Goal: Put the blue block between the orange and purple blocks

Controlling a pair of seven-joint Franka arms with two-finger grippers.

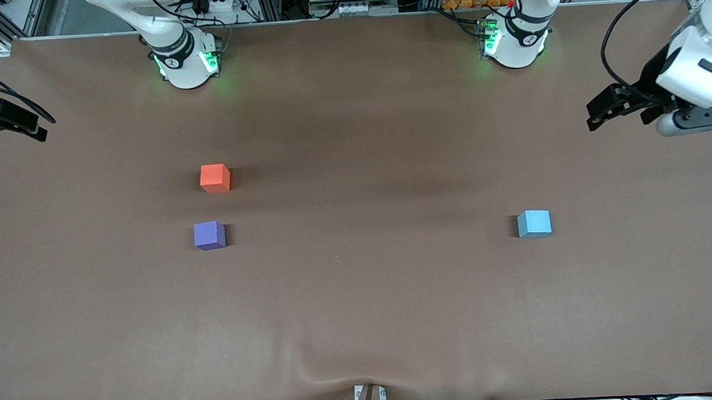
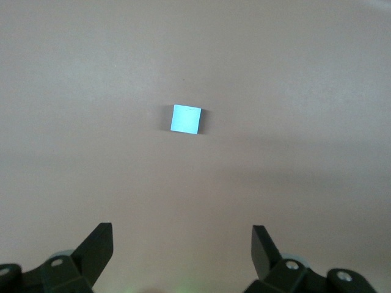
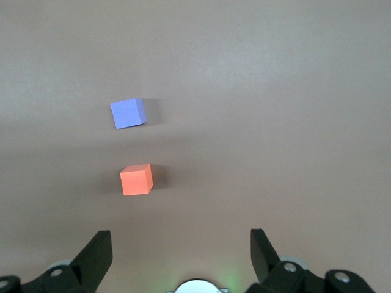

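The light sky-blue block sits on the brown table toward the left arm's end; it also shows in the left wrist view. The orange block and the purple block sit toward the right arm's end, the purple one nearer the front camera, with a small gap between them. Both also show in the right wrist view, orange and purple. My left gripper is open and empty, high over the left arm's end of the table. My right gripper is open and empty, high over the right arm's end.
The brown table cover has a small wrinkle at its edge nearest the front camera. The two arm bases stand at the table's edge farthest from that camera.
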